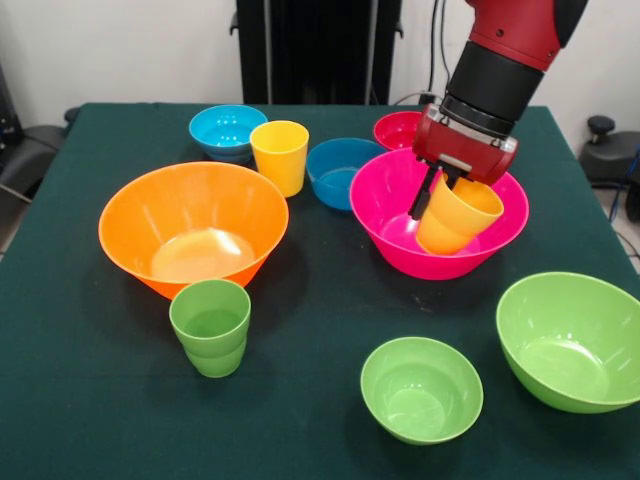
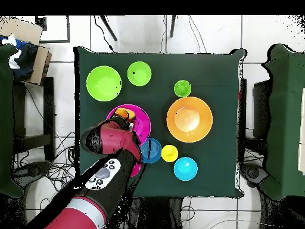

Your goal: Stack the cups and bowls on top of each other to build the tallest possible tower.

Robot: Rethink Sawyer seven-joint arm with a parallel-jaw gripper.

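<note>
Gripping orange-yellow cup (image 1: 457, 214), gripper (image 1: 440, 196) closed.

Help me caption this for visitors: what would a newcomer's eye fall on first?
First the red and black arm coming down over the large hot pink bowl, its gripper holding a tilted orange-yellow cup inside that bowl. Next the large orange bowl to the left in the front view, with a green cup standing just in front of it.
</note>
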